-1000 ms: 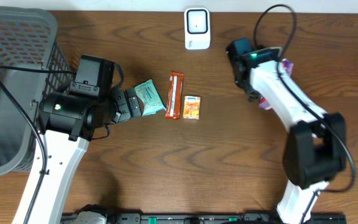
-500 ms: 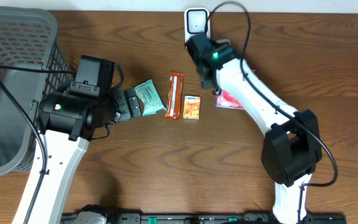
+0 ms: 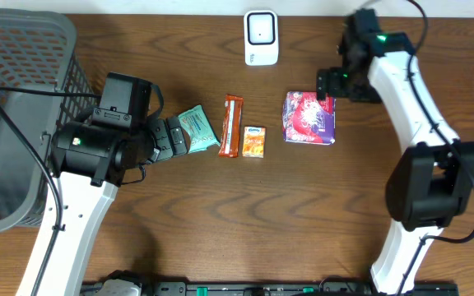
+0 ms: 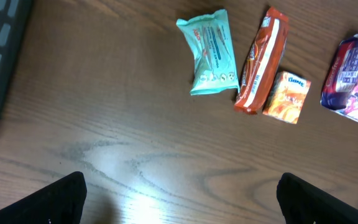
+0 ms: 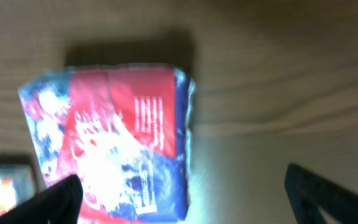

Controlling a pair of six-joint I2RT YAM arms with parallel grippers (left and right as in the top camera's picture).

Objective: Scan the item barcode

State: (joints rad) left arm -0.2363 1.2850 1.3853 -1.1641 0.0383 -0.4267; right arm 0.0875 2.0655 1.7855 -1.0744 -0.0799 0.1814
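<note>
Packet [image 3: 309,117] now lying free, right claw [image 3: 327,85] opened

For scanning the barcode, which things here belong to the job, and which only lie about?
Job, probably: white scanner; red and blue packet.
Lying about for now: teal packet; orange bar; small orange box; grey basket.

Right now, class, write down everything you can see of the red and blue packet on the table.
The red and blue packet is a glossy, crinkly plastic pouch, roughly square, red with white print in the middle and blue-purple along its edges. It lies flat on the wooden table, right of the orange box and apart from it. Nothing grips it.
</note>
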